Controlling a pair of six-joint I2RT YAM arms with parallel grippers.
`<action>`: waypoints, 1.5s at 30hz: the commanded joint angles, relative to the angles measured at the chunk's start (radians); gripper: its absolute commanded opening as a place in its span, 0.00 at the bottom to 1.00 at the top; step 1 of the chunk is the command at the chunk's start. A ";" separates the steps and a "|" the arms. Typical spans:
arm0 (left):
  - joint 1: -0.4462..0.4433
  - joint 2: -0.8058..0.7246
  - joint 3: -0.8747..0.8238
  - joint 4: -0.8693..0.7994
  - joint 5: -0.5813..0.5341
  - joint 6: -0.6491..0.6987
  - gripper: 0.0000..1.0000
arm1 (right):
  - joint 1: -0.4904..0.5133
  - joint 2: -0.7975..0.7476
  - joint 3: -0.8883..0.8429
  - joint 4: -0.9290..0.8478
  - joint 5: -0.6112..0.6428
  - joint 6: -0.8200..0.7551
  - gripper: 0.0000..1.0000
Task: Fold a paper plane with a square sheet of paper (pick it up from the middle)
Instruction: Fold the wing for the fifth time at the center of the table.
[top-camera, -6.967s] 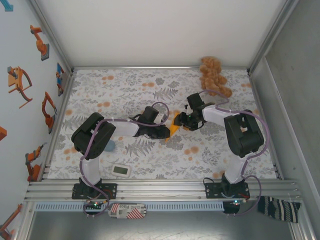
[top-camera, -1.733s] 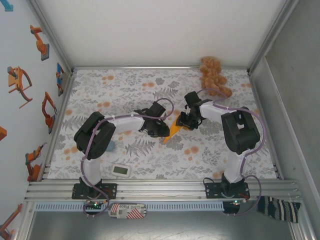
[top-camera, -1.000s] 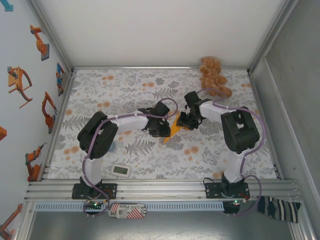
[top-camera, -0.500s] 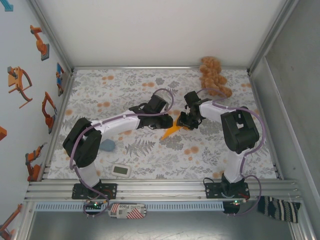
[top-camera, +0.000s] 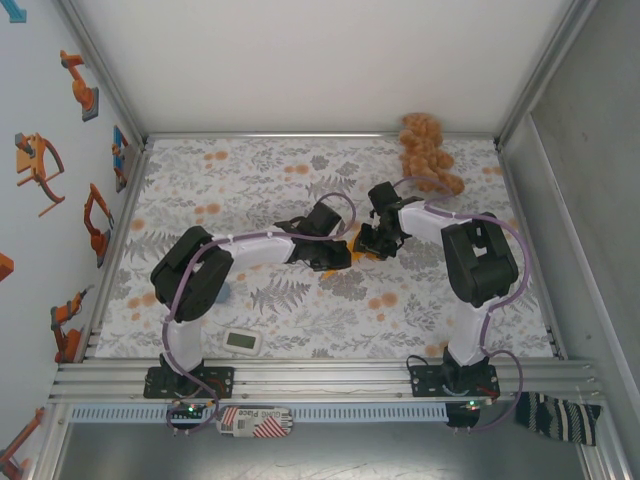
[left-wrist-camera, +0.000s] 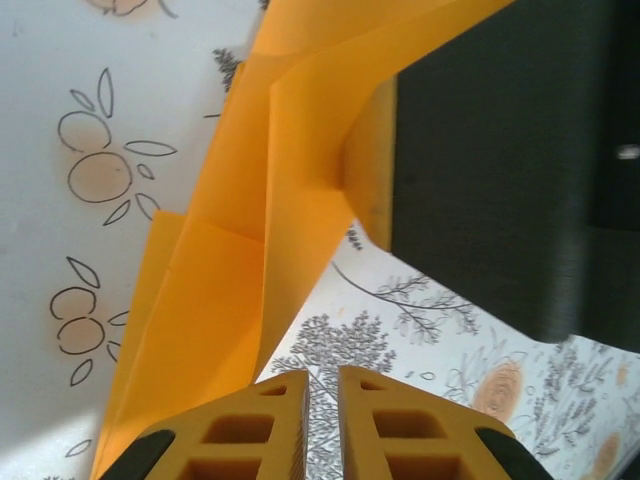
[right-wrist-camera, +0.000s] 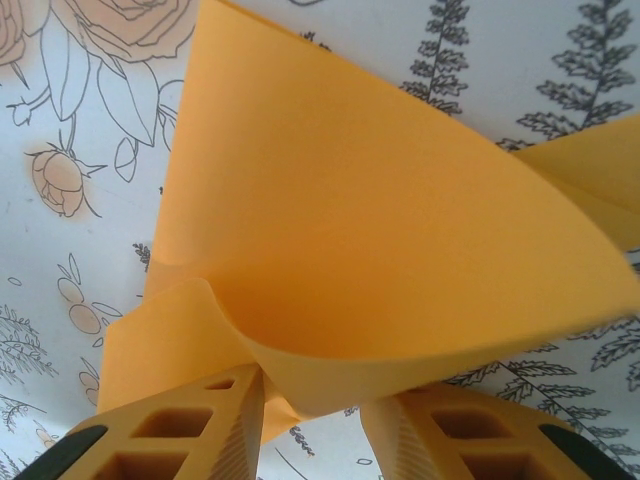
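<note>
The square sheet of paper (right-wrist-camera: 350, 230) is bright orange, creased and curled into a loose fold. My right gripper (right-wrist-camera: 315, 410) is part open at its bulging edge, one finger on each side. In the left wrist view the paper (left-wrist-camera: 240, 250) rises up the left side, with the dark body of the right gripper (left-wrist-camera: 500, 150) behind it. The left gripper (left-wrist-camera: 322, 400) has its fingers almost together, and cloth shows through the thin slit between them. From above, the left gripper (top-camera: 338, 258) covers most of the paper (top-camera: 350, 263), close beside the right gripper (top-camera: 368, 246).
A floral cloth (top-camera: 250, 180) covers the table. A tan plush toy (top-camera: 428, 152) lies at the back right. A small white device (top-camera: 243, 341) sits near the front rail, and a blue object (top-camera: 220, 292) is beside the left arm. Walls enclose the sides.
The left gripper has risen a little over the paper, hiding the orange wedge that showed before, and its jaws have narrowed. The right arm has stayed put.
</note>
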 joint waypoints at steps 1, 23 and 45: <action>0.003 0.015 0.010 -0.015 -0.013 -0.011 0.17 | 0.017 0.287 -0.113 0.128 0.206 -0.012 0.36; 0.014 -0.008 -0.027 0.049 -0.012 0.003 0.17 | 0.016 0.299 -0.107 0.126 0.203 -0.026 0.39; 0.014 -0.043 -0.037 0.056 -0.033 0.032 0.17 | 0.015 0.316 -0.100 0.121 0.201 -0.026 0.39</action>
